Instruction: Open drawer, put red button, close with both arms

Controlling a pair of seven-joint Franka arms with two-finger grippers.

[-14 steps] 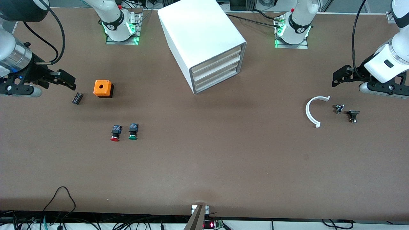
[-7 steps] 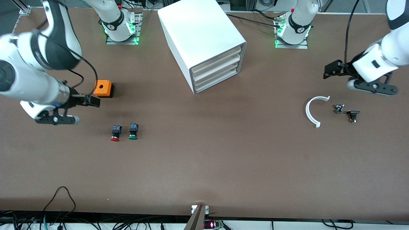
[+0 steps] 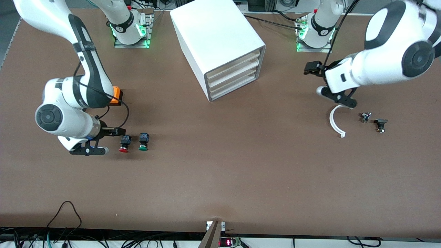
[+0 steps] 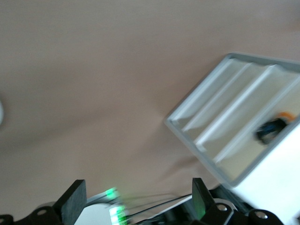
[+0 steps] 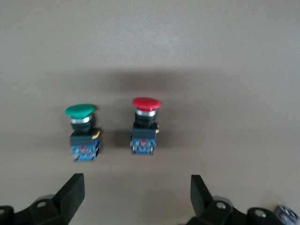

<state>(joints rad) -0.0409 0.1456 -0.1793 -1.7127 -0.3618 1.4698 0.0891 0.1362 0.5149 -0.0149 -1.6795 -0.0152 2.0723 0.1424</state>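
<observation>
The red button (image 3: 123, 144) lies on its side on the table, beside a green button (image 3: 143, 142). My right gripper (image 3: 119, 131) hangs well above the table near the red button, toward the right arm's end, open and empty. In the right wrist view the red button (image 5: 146, 124) and green button (image 5: 83, 131) lie ahead of the open gripper (image 5: 136, 194). The white cabinet (image 3: 220, 38) stands at the table's back middle with the middle drawer (image 3: 234, 73) shut. My left gripper (image 3: 311, 67) is open and empty over the table between the cabinet and the left arm's base. The left wrist view shows the cabinet front (image 4: 234, 112) ahead of the open gripper (image 4: 137, 199).
An orange box (image 3: 117, 93) sits partly hidden by my right arm. A white curved piece (image 3: 335, 120) and two small metal parts (image 3: 365, 117) (image 3: 380, 124) lie toward the left arm's end. Cables run along the table's near edge.
My right gripper has swung in and come down toward the red button. My left gripper has moved from the table's end toward the cabinet. Buttons and drawers have not moved.
</observation>
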